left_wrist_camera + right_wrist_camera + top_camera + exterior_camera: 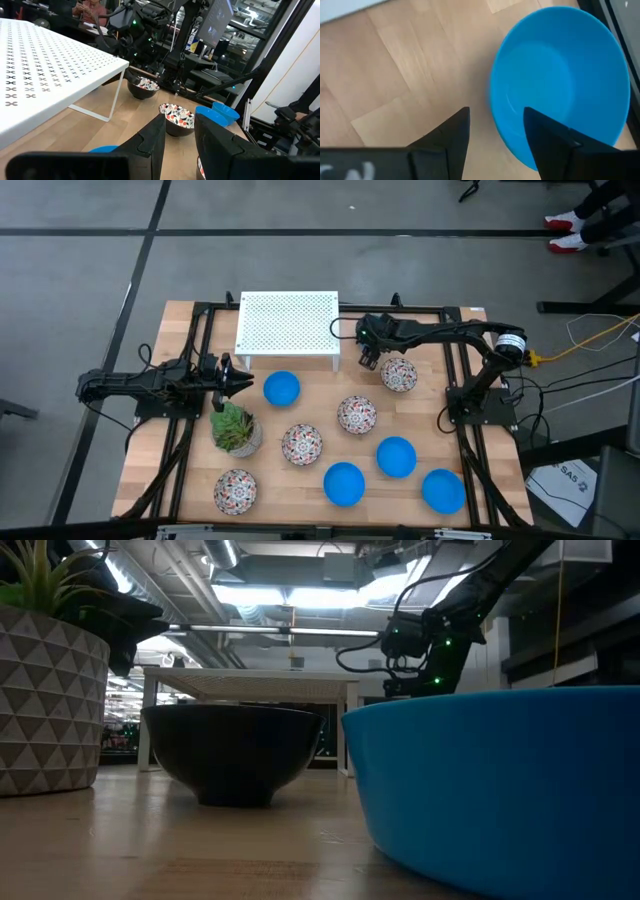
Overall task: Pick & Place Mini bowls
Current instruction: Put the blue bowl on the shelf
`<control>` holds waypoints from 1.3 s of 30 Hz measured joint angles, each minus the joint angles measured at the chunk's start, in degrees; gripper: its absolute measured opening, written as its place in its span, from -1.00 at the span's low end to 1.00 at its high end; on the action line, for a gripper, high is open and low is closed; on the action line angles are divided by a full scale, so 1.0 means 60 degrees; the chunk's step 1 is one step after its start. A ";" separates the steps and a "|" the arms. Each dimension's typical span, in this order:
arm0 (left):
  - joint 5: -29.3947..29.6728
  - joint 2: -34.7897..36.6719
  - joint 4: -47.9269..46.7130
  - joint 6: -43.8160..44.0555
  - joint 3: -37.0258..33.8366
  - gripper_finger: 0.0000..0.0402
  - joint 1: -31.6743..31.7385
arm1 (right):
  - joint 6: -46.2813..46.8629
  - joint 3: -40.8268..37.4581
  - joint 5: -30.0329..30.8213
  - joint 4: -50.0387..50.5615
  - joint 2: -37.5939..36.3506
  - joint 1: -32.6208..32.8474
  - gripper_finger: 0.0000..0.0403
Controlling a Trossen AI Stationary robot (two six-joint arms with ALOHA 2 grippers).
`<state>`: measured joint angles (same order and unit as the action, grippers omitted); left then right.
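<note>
So the left gripper (179, 145) has its two dark fingers (152, 142) parted with nothing between them, hovering over the wooden table (100, 131). Just past the tips sits a speckled bowl (176, 118), another speckled one (143, 88) farther back by the white perforated rack (45, 70). Blue bowl (218, 114) beside the near speckled one, plus a blue rim (104, 149) peeking by the fingers.

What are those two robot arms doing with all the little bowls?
They are about to pick up mini bowls, but neither holds one yet. The left gripper is open beside a plain bright blue round bowl. The right gripper hovers open next to a white red-speckled round bowl, near the white perforated metal rack. More bowls and a potted green plant sit on the wooden table.
</note>
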<state>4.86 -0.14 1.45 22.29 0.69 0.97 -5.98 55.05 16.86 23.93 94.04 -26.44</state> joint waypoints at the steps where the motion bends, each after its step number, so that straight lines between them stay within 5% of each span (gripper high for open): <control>1: 0.0000 0.0000 0.0000 -0.0002 0.0000 -0.50 -0.0001 | -0.0153 -0.0001 -0.0004 0.0008 0.0000 0.0000 -0.08; 27: 0.0000 0.0000 0.0000 0.0002 -0.0007 -0.50 0.0001 | -0.0458 -0.0004 -0.0259 -0.0497 0.0000 0.0135 -0.12; 39: 0.0000 0.0000 0.0000 0.0002 -0.0007 -0.50 0.0001 | -0.0298 -0.0004 -0.0347 -0.0475 0.0000 0.0135 -0.88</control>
<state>4.86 -0.14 1.45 22.31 0.64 0.97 -7.77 55.02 14.78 21.08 94.04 -25.63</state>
